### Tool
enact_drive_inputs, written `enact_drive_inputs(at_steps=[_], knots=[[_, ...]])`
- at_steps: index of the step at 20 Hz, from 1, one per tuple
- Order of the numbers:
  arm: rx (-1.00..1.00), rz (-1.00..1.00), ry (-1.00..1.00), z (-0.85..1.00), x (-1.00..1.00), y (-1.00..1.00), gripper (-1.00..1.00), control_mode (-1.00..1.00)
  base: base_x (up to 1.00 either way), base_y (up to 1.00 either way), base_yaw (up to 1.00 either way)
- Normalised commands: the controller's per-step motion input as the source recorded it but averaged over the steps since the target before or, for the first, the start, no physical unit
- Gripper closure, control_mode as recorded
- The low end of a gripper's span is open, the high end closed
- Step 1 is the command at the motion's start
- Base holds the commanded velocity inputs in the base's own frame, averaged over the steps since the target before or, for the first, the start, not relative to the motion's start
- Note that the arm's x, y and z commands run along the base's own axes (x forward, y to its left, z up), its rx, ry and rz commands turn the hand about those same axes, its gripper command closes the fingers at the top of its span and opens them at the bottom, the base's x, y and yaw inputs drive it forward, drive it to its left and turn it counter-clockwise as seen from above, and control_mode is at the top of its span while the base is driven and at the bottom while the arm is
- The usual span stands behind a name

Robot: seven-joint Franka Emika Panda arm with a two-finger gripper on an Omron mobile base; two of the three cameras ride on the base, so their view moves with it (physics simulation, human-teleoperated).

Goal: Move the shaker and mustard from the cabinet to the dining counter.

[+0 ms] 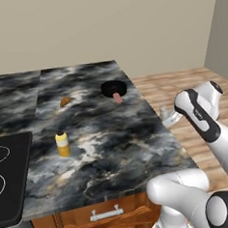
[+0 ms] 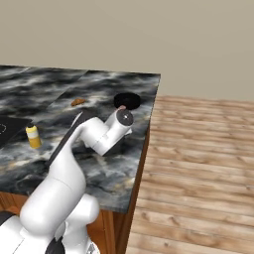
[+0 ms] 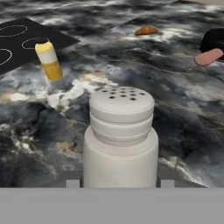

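Gripper (image 3: 120, 186) jaws clasp the shaker (image 3: 121, 135), held above the dining counter (image 1: 113, 140) near its right edge. To its left the mustard (image 1: 62, 143) already stands there; setting down the shaker remains.

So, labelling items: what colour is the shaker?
Light grey shaker, clearest in the hand view.
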Motion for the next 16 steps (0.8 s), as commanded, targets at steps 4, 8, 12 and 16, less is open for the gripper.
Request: enact_drive_inputs(at_steps=[4, 8, 12, 16], knots=[[0.00, 0.00, 0.02, -0.43, 0.00, 0.00, 1.00, -1.00, 0.00, 0.00, 0.00], [0.00, 0.00, 0.04, -0.38, 0.00, 0.00, 1.00, -1.00, 0.00, 0.00, 0.00], [0.00, 0.00, 0.06, -0.41, 0.01, 0.00, 1.00, -1.00, 0.00, 0.00, 0.00], [0.00, 0.00, 0.04, -0.40, 0.00, 0.00, 1.00, -1.00, 0.00, 0.00, 0.00]])
